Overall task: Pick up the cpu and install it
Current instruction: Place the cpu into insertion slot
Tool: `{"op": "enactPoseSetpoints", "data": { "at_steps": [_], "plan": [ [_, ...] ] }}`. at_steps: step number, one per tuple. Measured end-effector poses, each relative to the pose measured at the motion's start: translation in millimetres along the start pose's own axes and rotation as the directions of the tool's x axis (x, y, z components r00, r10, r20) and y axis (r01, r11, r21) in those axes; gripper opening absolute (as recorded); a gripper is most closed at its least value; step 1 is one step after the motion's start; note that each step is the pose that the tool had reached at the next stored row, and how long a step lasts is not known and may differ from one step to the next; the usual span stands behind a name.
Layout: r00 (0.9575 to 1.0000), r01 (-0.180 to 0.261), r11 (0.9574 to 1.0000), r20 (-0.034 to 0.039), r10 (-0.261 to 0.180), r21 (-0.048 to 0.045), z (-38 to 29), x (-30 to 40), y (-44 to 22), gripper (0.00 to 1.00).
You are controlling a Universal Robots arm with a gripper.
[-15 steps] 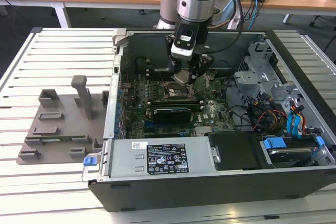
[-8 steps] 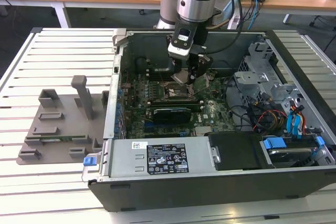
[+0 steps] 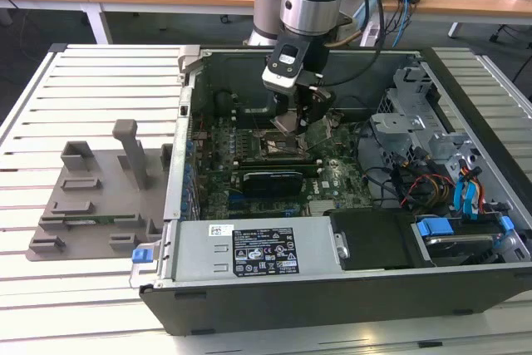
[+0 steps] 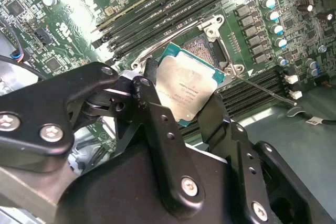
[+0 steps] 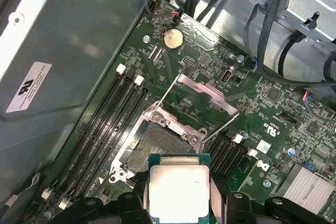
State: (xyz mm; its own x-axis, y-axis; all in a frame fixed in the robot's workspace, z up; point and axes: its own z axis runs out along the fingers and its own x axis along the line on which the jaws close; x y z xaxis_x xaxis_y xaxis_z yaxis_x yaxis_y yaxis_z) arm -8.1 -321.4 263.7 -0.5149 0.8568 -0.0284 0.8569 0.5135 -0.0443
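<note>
The cpu point(image 4: 186, 85) is a small flat square chip with a silver-grey top and a teal rim. My gripper point(image 4: 184, 92) is shut on it, one black finger on each side. In the first wrist view the cpu point(image 5: 178, 188) hangs between the fingers point(image 5: 132, 200) just short of the open motherboard socket point(image 5: 157, 145), whose metal load plate point(image 5: 202, 95) is swung up. In the exterior view the gripper point(image 3: 287, 126) reaches down into the open computer case, right above the socket point(image 3: 278, 149).
Dark memory slots point(image 5: 105, 124) flank the socket on both sides. A power supply point(image 3: 258, 251) lies along the case's near edge. The drive cage point(image 3: 416, 122) and loose cables point(image 3: 416, 184) are at the exterior view's right. A grey fixture board point(image 3: 100, 197) sits outside the case at its left.
</note>
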Motion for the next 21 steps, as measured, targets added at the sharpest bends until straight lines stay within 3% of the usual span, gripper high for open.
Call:
{"op": "enactPoseSetpoints", "data": {
  "at_steps": [12, 21],
  "plan": [
    [0.9954, -0.096, 0.9954, -0.0032, 0.096, 0.0034, 0.6, 0.0, 0.0, 0.55],
    [0.9854, -0.17, 0.9853, -0.0021, 0.17, 0.0077, 1.1, 0.0, 0.0, 0.55]
  ]
}}
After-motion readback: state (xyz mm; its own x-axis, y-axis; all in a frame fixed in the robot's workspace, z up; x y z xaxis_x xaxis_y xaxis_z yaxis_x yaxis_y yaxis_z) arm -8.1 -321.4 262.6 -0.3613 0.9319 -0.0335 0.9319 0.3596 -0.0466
